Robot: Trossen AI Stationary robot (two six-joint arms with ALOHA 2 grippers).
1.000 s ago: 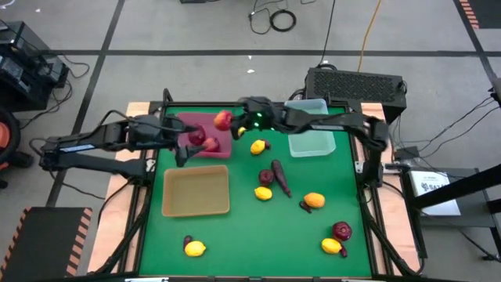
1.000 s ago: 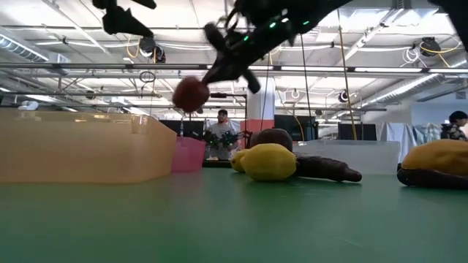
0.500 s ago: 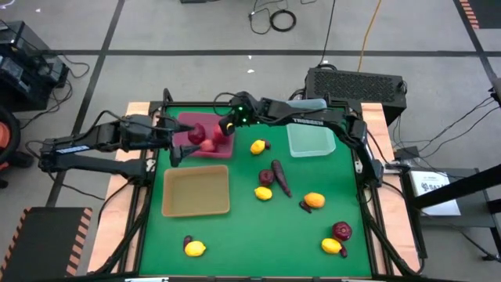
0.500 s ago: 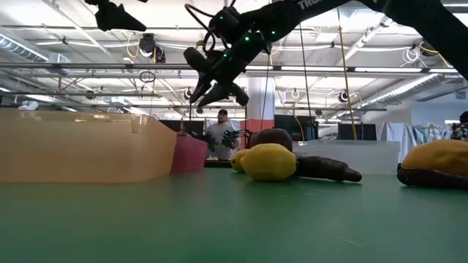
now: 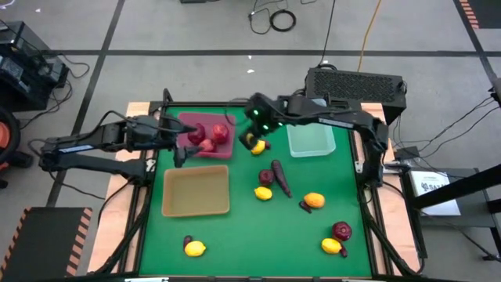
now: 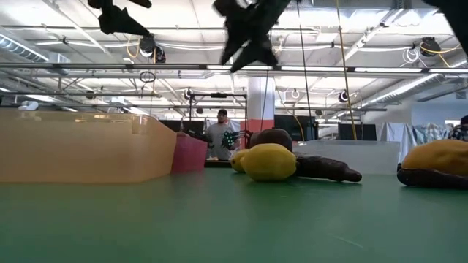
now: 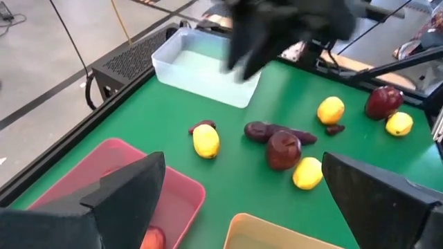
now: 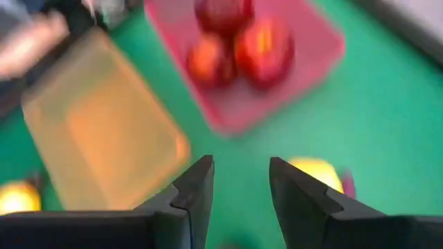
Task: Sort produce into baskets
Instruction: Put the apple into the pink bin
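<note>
Three dark red round fruits (image 5: 208, 137) lie in the flat maroon-pink tray (image 5: 188, 121) at the far left; they also show in the right wrist view (image 8: 239, 45). My right gripper (image 5: 252, 135) is open and empty, high above the table just right of that tray, over a lemon (image 5: 257, 146). My left gripper (image 5: 178, 149) is open and empty at the tray's left edge. The tan tray (image 5: 196, 210) lies nearer, and the clear bin (image 5: 311, 141) stands at the far right. More lemons, red fruits and a dark eggplant (image 5: 279, 177) lie on the green mat.
Loose produce on the mat: a red fruit (image 5: 266, 176), a lemon (image 5: 264, 193), an orange fruit (image 5: 314, 200), a red fruit (image 5: 342, 230) beside a lemon (image 5: 332, 246), and a lemon (image 5: 195, 248) near the front left. A person (image 6: 219, 135) stands far behind the table.
My right gripper carried a red fruit toward the table's left over the maroon tray and let it go. The fruit now lies in the tray beside the other two. The gripper has then drawn back toward the right and risen.
</note>
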